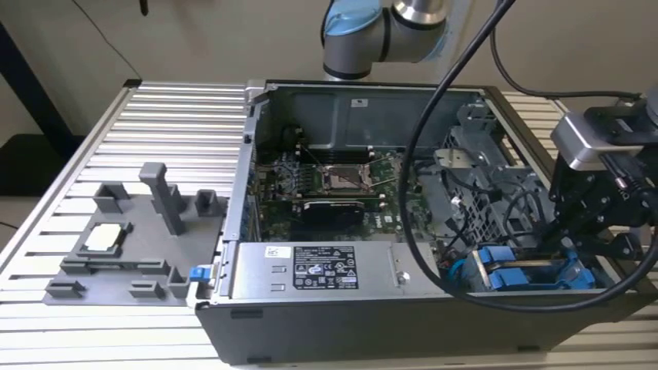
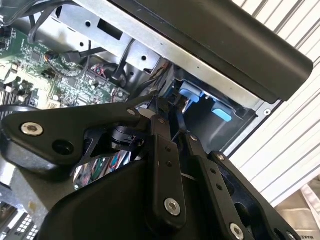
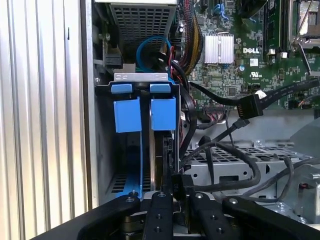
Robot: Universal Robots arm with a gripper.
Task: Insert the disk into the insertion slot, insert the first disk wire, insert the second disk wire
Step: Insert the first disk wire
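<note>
Already the disk (image 3: pixel 163 114) stood on edge inside the slot (image 3: pixel 105 145), its blue frame's tab at the bay's mouth just beside a 2nd blue frame (image 3: pixel 127 116). In the exterior view the open computer case (image 1: pixel 308 331) sat on the ribbed metal surface (image 1: pixel 185 116), reaching toward its edge on the exterior view's right. The slot lay in the case's corner nearest that edge and the surface's near edge. The claw (image 3: pixel 178 194) hung over that corner, at the disk's end farthest from the blue tabs. Its fingers (image 3: pixel 162 200) were clenched on a small black plug (image 3: pixel 179 182), which was touching or nearly touching the disk. A grey holder tray (image 1: pixel 113 262) lay well apart, by the surface's opposite edge.
</note>
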